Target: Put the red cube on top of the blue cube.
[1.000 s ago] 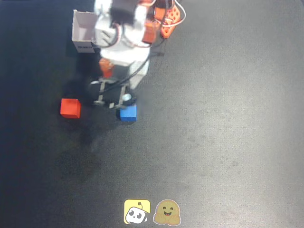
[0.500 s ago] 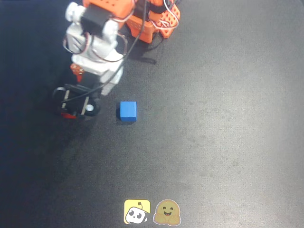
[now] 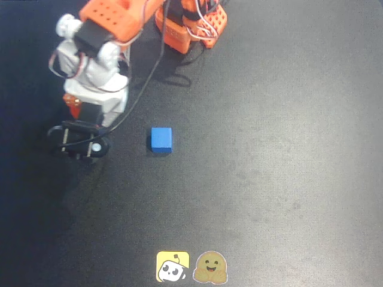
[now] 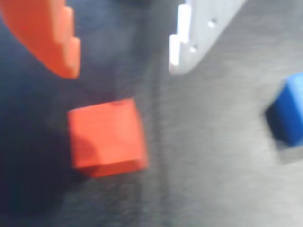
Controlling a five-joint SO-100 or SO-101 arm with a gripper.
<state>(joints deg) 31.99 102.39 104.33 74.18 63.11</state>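
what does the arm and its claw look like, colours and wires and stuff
The arm mixes orange printed shells, one with a grid of small holes, with white segments and black motor blocks. Black cables loop along it, and red and white wires bunch at the orange base. In the wrist view the claw has one orange finger and one white finger, both with stepped edges.

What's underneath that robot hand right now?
In the wrist view, the red cube sits on the dark table below the open hand, untouched, with the blue cube off to the right. From overhead the arm covers the red cube entirely.
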